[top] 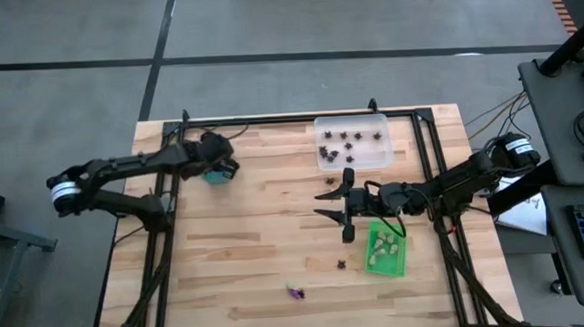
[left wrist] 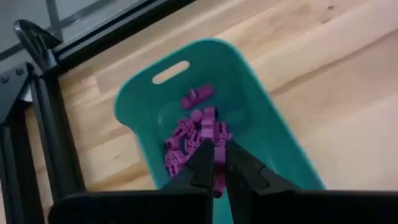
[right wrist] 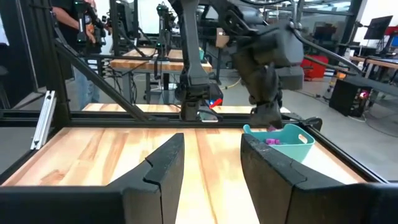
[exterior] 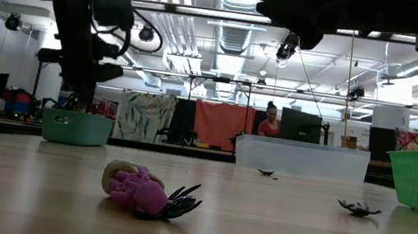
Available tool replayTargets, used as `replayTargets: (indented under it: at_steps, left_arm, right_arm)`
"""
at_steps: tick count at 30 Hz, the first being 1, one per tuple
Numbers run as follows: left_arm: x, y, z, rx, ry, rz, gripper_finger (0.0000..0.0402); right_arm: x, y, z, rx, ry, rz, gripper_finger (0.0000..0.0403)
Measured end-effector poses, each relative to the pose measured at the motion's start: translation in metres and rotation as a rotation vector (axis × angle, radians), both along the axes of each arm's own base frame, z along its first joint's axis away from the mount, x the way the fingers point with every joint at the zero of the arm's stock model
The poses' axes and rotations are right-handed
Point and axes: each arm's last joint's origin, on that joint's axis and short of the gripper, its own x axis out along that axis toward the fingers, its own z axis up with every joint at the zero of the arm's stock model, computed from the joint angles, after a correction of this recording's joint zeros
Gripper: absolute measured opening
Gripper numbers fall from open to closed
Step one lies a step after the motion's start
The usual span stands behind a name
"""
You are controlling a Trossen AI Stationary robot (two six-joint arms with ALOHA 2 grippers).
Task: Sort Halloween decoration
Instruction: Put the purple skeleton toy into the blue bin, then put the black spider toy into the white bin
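My left gripper (top: 217, 170) hangs shut over the teal tray (left wrist: 273, 124) at the table's far left, fingers slanting down. Several purple trinkets (left wrist: 193, 134) lie in that tray. A purple piece (left wrist: 219, 177) shows between the fingertips. My right gripper (top: 321, 204) stands open and level at mid-table, pointing toward the left edge, with nothing between its fingers (right wrist: 165, 165). Black trinkets (top: 346, 143) lie in the clear tray (top: 380, 127), and pale ones (top: 382, 247) in the green tray (top: 397, 263). A purple trinket (top: 296, 293) and two black ones (top: 341, 264) rest on the wood. My left gripper pinches a small purple piece (left wrist: 219, 177) between its two fingertips, coming from above and slanting down. The piece is lifted clear, above the trinkets in the teal tray. Which part of it the fingers have is too small to tell.
A black frame (top: 169, 205) runs round the table's left, far and right sides. In the low view a loose purple trinket (exterior: 136, 191) lies close, with black ones (exterior: 357, 208) farther off. Bare wood spreads across the near left. A person (exterior: 269, 119) sits in the room beyond.
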Motion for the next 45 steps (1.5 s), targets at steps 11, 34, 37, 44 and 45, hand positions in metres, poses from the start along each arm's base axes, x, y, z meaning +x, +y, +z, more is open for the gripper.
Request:
replayTargets:
  at_steps: [11, 34, 37, 44, 45]
  left_arm:
    - [0.002, 0.013, -0.015, 0.026, 0.112, 0.055, 0.0039]
    - [0.017, -0.025, 0.014, 0.098, -0.048, -0.09, 0.0114]
    - [0.026, -0.041, 0.025, 0.138, -0.141, -0.173, 0.0114]
    - [0.047, -0.083, 0.042, 0.225, -0.333, -0.408, 0.0114]
    - [0.049, -0.088, 0.044, 0.237, -0.351, -0.432, 0.0114]
  right_arm:
    - [0.0, 0.0, 0.0, 0.046, -0.001, 0.001, 0.0148]
    - [0.015, -0.03, -0.004, 0.383, 0.489, -0.232, 0.0122]
    - [0.018, -0.034, 0.007, 0.422, 0.557, -0.289, 0.0113]
    - [0.018, -0.044, 0.013, 0.529, 0.618, -0.409, 0.0085]
    - [0.018, -0.046, 0.012, 0.547, 0.619, -0.421, 0.0079]
